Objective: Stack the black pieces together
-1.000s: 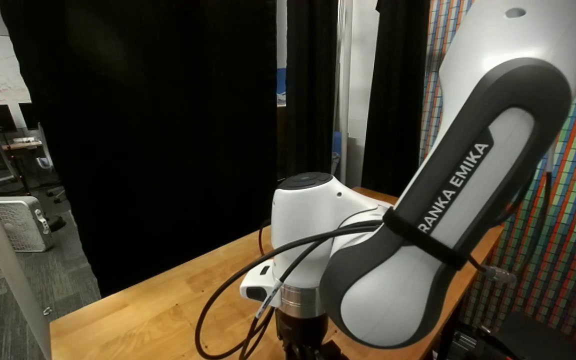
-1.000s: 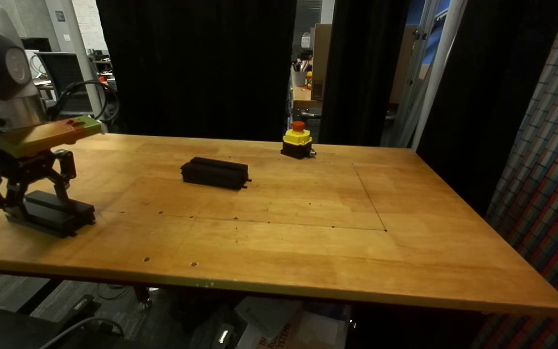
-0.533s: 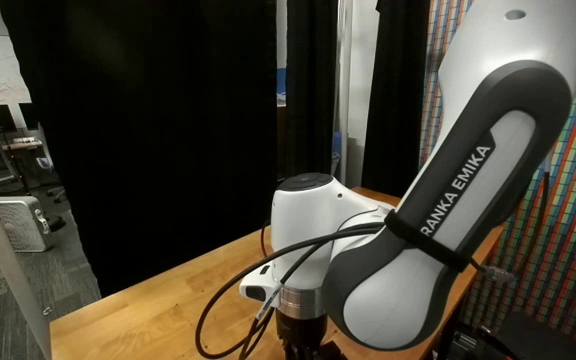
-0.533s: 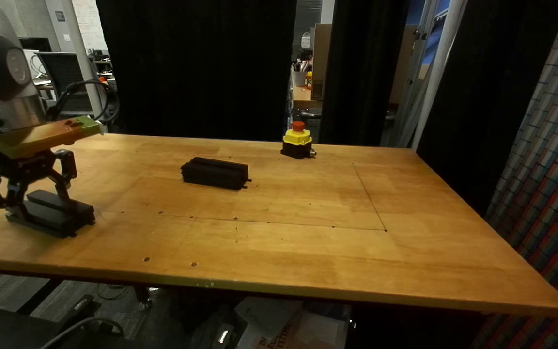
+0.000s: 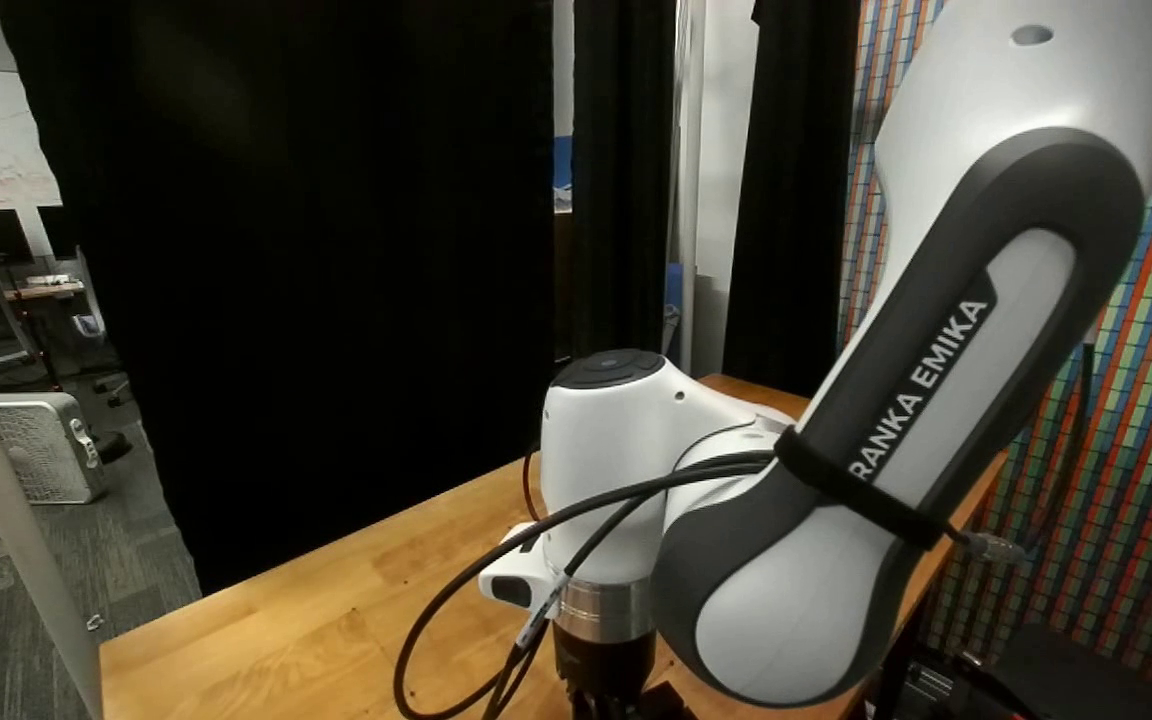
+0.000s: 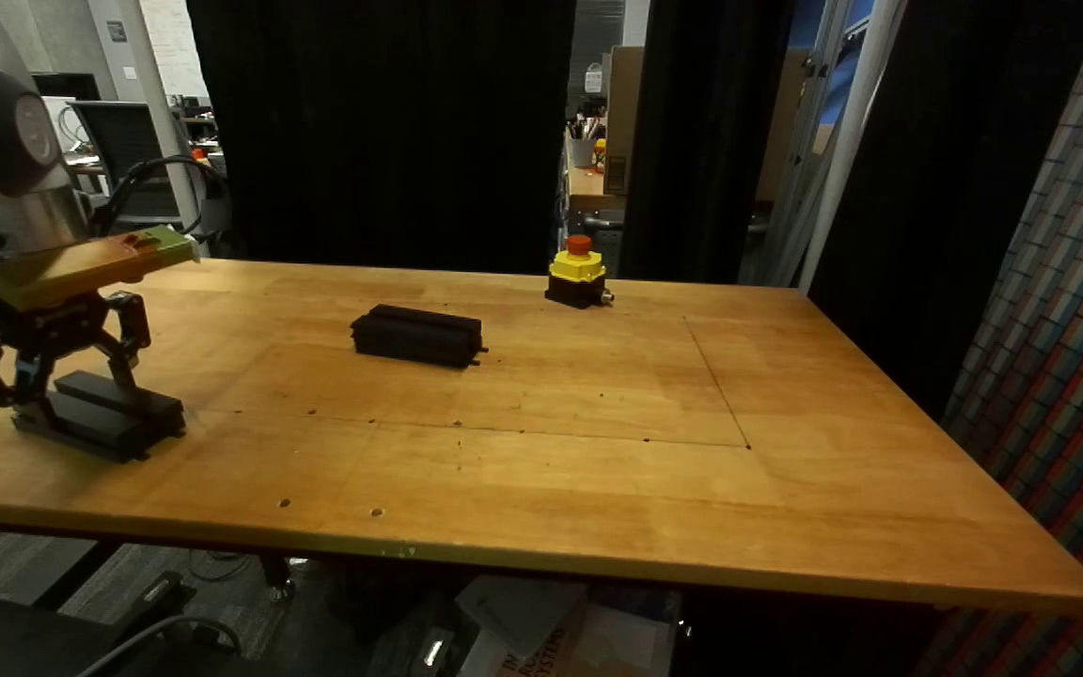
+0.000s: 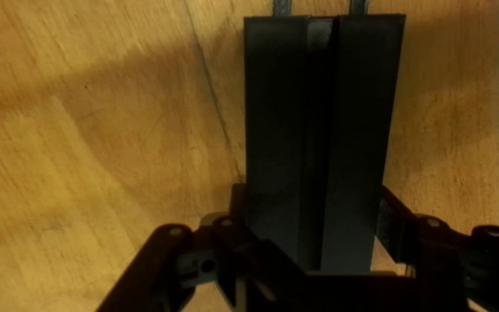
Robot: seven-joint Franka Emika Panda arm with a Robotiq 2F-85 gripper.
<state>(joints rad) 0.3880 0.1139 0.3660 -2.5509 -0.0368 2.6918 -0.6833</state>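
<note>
Since the near black piece (image 7: 275, 130) has parallel long sides, you probably grip it crosswise for a square hold: your gripper (image 7: 312, 212) is drawn in against both flanks, as close as that width allows. You have it near the front edge of the tabletop (image 6: 598, 498) in an exterior view; whether its underside touches down, you can't tell. Toward the back edge, well apart, lies the second black block (image 6: 417, 337), likely your stacking base. By that edge, the emergency stop (image 6: 577, 273) presumably stands clear of your path.
</note>
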